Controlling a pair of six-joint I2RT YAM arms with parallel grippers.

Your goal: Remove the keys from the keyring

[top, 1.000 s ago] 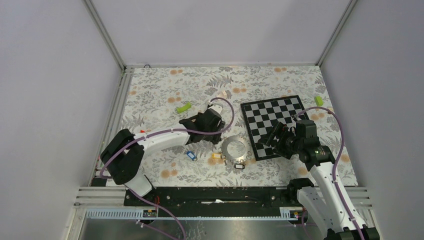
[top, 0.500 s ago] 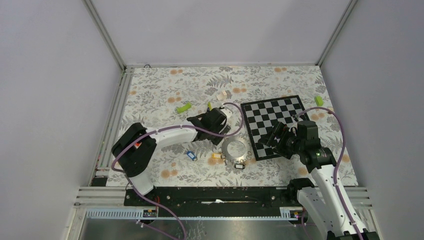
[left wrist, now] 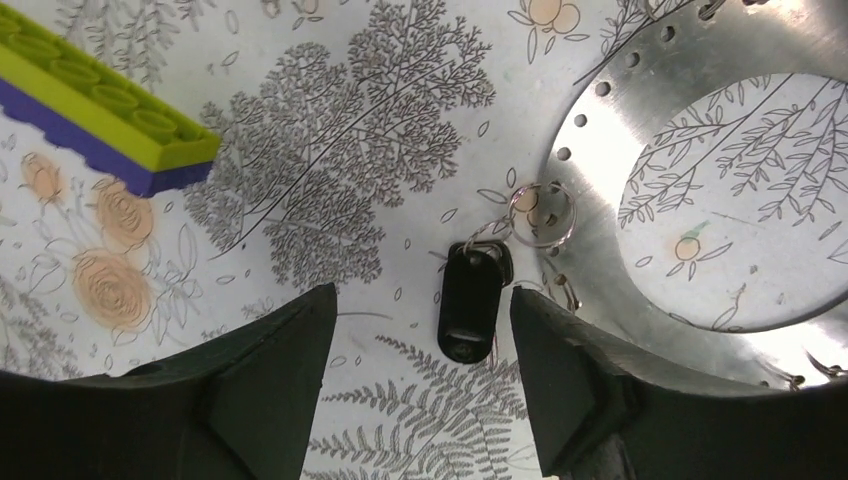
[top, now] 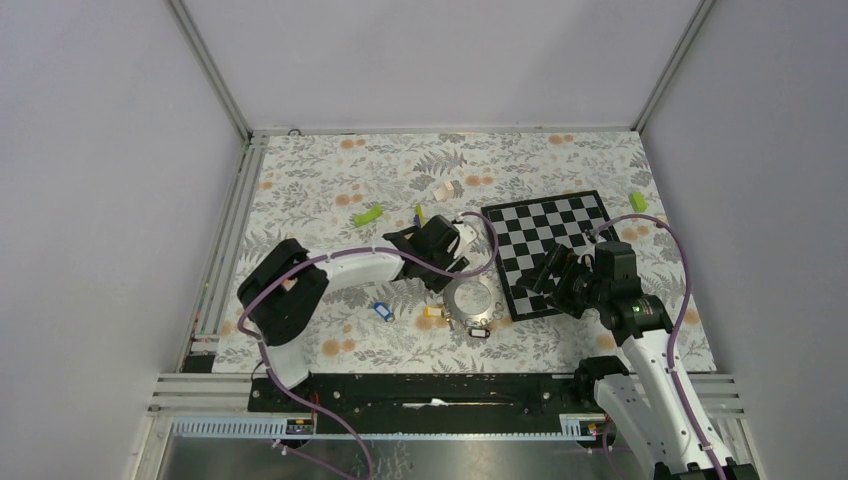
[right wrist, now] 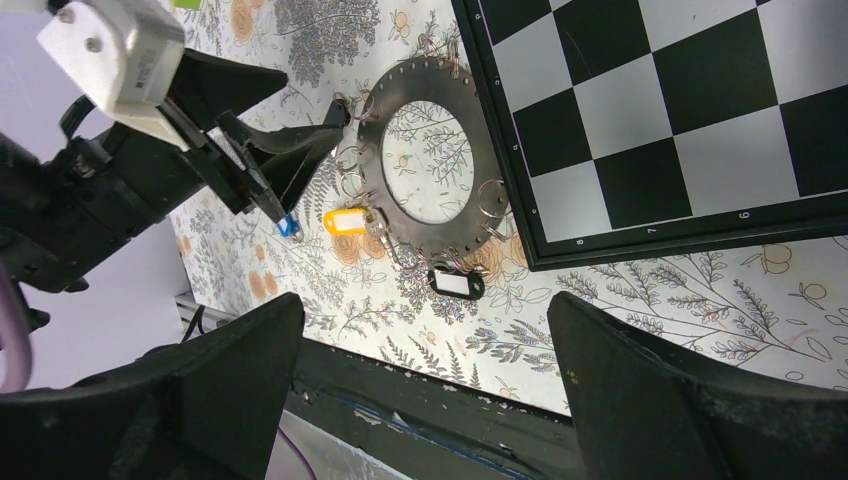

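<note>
Fingers [left wrist: 270,380] of left tool [left wrist: 420,310] stand apart, released, gripping nothing. Black-tagged key [left wrist: 471,305] lies flat on table [left wrist: 330,200] between them, untouched, nearer the finger on the keyring side. Keyring [left wrist: 600,130] sits just past that finger, and a small split ring [left wrist: 540,213] links the tag to it. Right tool [right wrist: 420,380] is spread wide and empty, with keyring ahead of it. Yellow-tagged key [right wrist: 347,220] and second black-tagged key [right wrist: 455,284] are at the rim. Blue-tagged key [top: 379,310] lies well apart from keyring, back beside the left arm.

Risk (judgement): the tag is off-centre in the gap. Closing could pinch the keyring edge or split ring along with it, then drag the whole keyring. The flat tag could also skid out.

Versus earlier frame: left arm has swung closer to keyring. Keyring, keys and right tool are unmoved.
</note>
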